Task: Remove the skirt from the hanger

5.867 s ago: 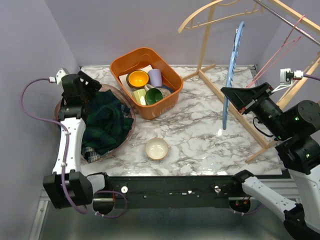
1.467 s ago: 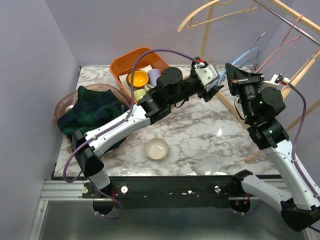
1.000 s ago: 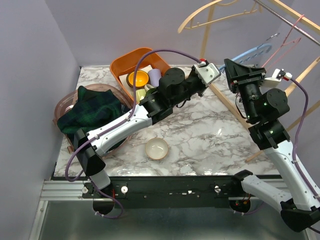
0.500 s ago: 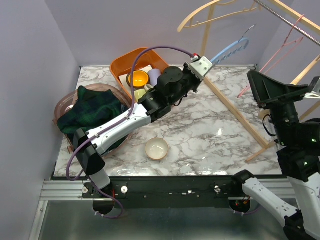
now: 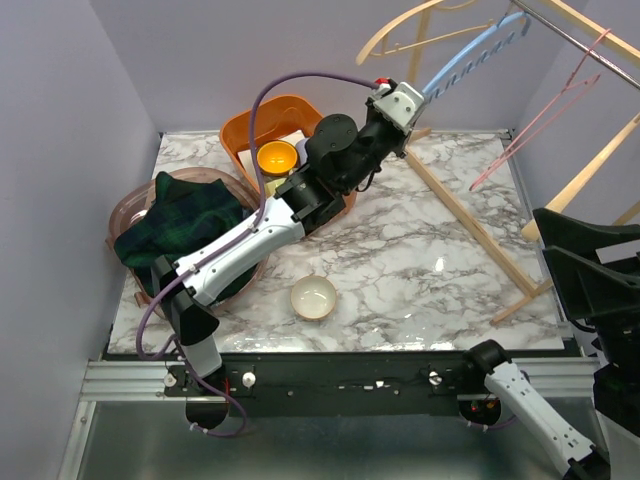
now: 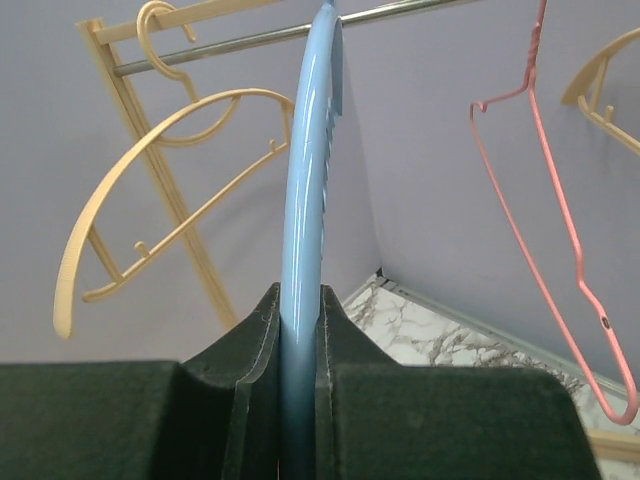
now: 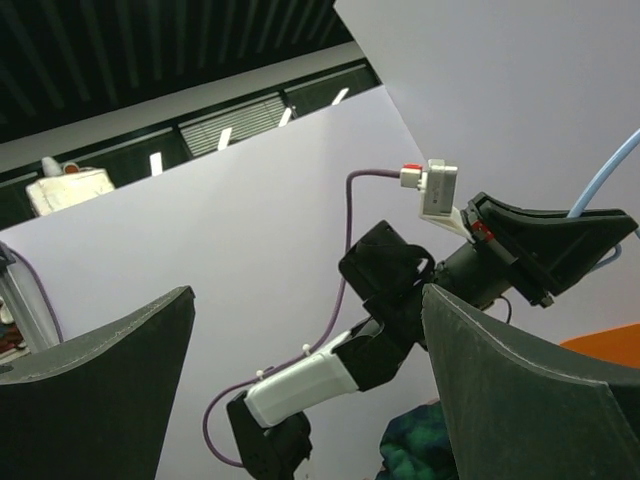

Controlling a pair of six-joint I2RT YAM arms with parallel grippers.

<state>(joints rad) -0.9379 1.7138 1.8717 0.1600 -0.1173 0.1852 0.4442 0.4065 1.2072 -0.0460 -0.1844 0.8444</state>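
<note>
Left wrist view, left claw (image 6: 298,312) clamped on blue hanger (image 6: 308,180), right claw (image 7: 305,380) spread wide, empty.

My left arm (image 5: 240,248) has white shells on its long links and round black joints. A purple cable (image 5: 300,75) loops over it to a small white camera block (image 5: 398,100) with a red tip. The right arm (image 5: 535,415) is built the same; its fingers (image 7: 95,400) are broad, dark and wedge-shaped.
</note>
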